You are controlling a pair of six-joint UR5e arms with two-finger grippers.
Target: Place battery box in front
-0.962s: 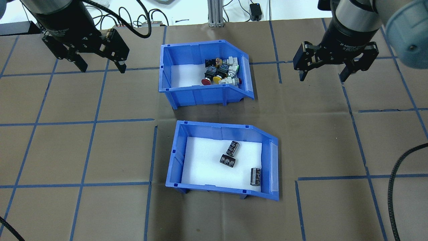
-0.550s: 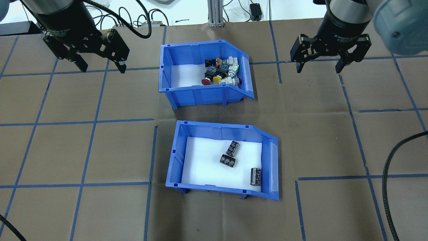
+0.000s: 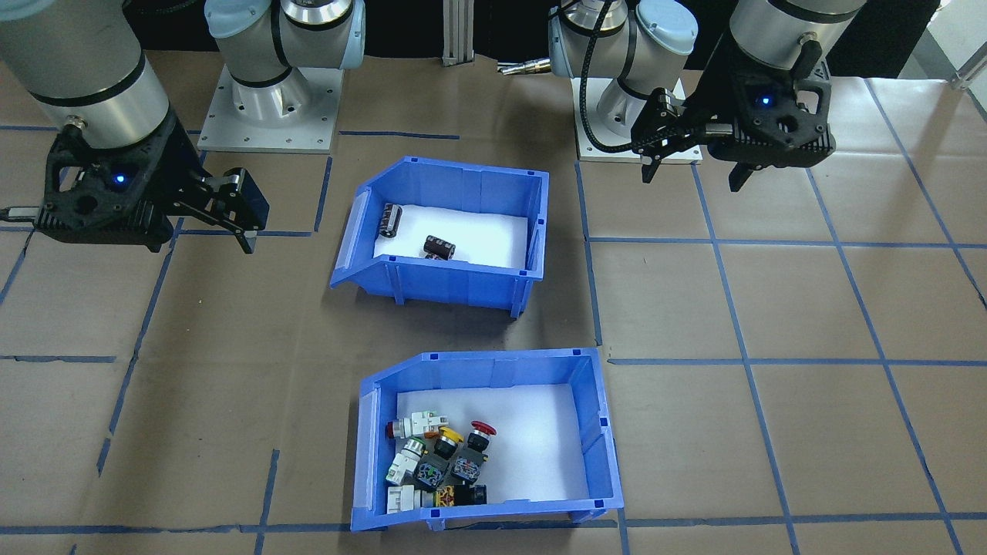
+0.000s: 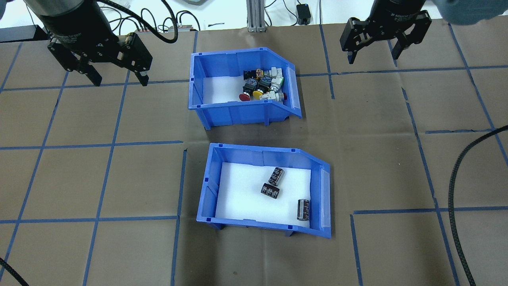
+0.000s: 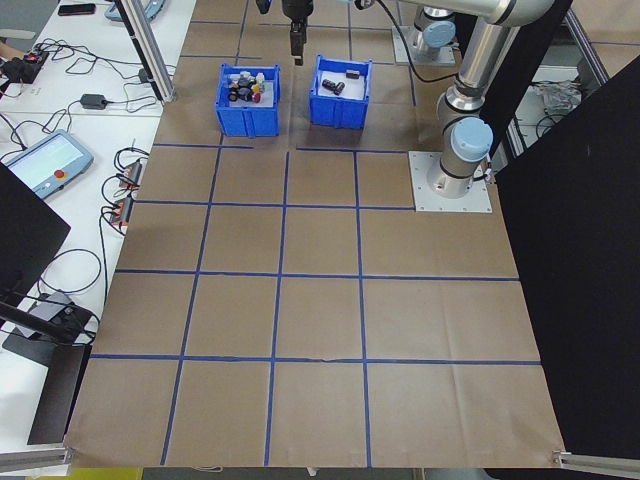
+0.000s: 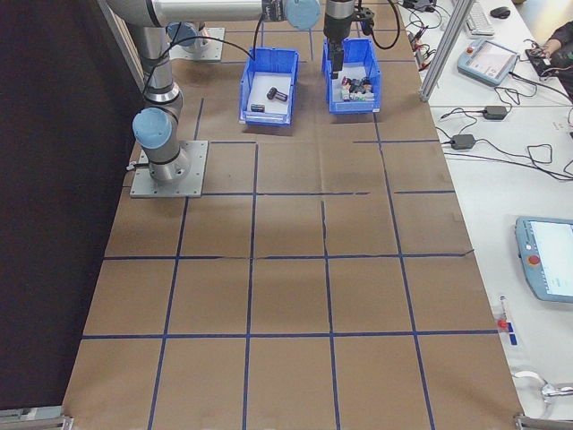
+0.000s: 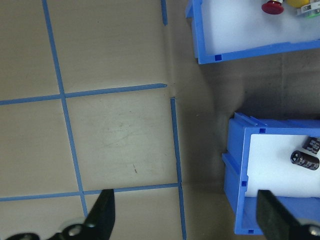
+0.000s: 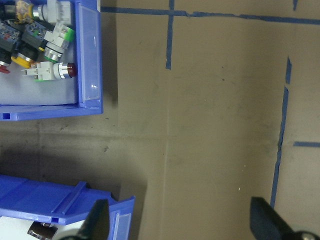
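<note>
While both grippers hang with jaws released, the battery box (image 4: pixel 264 190) lies well apart from the left gripper (image 4: pixel 115 73) and the right gripper (image 4: pixel 371 49), roughly midway.

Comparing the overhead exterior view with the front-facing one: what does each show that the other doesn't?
Only the overhead shows all three cells in the battery box, including the third cell near its low side. Only the front-facing view shows the arm bases; there the box's near wall leaves just two cells visible. Both show the switch bin, and the left gripper and right gripper open, above bare table.
</note>
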